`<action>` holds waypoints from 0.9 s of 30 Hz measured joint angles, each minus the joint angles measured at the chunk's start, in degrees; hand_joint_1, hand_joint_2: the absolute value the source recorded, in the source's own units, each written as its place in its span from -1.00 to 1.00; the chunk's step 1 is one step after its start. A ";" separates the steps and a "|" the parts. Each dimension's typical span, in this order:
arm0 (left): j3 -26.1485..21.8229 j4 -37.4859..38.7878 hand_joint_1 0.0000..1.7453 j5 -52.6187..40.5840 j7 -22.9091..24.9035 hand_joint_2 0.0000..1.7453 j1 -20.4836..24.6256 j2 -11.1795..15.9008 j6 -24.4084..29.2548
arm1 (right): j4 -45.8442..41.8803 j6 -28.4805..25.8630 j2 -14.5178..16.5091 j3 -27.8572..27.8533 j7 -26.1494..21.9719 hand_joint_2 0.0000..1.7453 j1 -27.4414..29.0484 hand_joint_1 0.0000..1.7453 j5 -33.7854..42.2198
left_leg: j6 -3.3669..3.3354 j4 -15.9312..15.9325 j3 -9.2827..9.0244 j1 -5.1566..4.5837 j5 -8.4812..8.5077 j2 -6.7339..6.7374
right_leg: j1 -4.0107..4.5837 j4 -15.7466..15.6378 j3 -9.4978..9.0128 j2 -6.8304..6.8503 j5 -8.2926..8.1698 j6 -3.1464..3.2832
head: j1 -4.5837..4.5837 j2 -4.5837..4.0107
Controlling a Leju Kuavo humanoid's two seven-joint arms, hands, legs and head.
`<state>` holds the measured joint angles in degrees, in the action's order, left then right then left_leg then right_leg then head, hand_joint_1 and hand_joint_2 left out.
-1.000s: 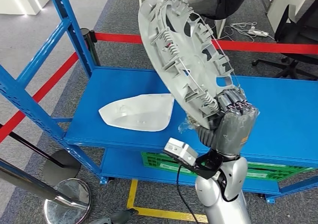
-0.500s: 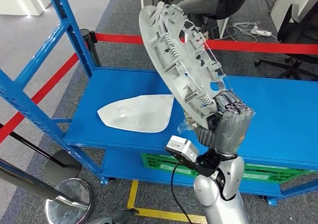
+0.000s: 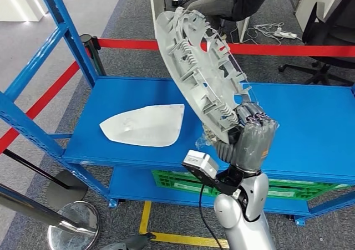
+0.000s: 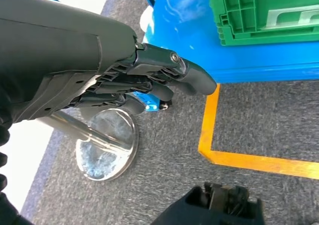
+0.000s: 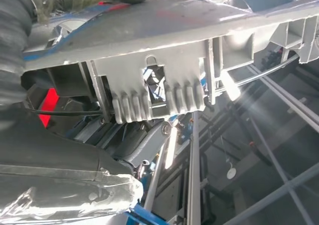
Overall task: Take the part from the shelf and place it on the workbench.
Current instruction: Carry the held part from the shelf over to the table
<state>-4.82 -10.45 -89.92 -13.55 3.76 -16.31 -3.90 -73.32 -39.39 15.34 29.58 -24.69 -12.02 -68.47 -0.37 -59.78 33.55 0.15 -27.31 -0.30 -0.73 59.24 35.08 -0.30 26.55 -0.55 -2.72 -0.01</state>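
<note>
The grey round part [image 3: 201, 67] is gripped at its lower edge by the right hand [image 3: 251, 142], raised tilted above the blue shelf [image 3: 309, 128]. The left hand [image 4: 150, 80] hangs with fingers [image 4: 195, 78] loosely extended, nothing held.

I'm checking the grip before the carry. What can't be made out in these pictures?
- Right hand fingers: head view, behind the wheel cover; right wrist view, too close.
- Cover's outer face: turned away.
- Green crate: under the shelf.
- Person: cut off.
</note>
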 joint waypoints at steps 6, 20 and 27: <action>0.82 0.02 -1.00 0.00 0.02 1.00 -0.05 -0.09 -0.04 | 0.50 -0.02 0.01 0.03 0.07 1.00 -0.11 1.00 0.04 | -1.19 1.74 0.16 0.40 0.88 0.09 | 0.02 5.28 2.89 0.16 3.78 -1.57 | 0.19 0.00; 2.63 0.04 -1.00 0.00 -0.01 1.00 0.07 -0.05 -0.81 | 1.58 -0.03 0.02 0.16 0.04 1.00 -0.42 1.00 1.58 | 0.90 -0.67 2.77 0.03 0.59 0.08 | 0.01 -1.19 -2.63 0.24 1.22 0.60 | -0.17 0.01; 4.17 0.07 -1.00 0.00 -0.01 1.00 0.20 0.00 -1.03 | 1.73 -0.07 0.03 0.14 -0.15 1.00 -0.41 1.00 1.19 | 1.82 -9.59 4.01 0.47 -3.98 0.12 | 0.00 -1.10 -0.79 0.44 -0.26 1.00 | -0.48 0.01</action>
<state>-0.65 -10.38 -89.92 -13.55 3.96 -16.31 -4.93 -71.59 -39.45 15.37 29.73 -24.85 -12.43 -67.29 1.45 -69.37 37.56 0.62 -31.29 -0.18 -0.73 58.14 34.29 0.15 26.28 0.45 -3.20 -0.01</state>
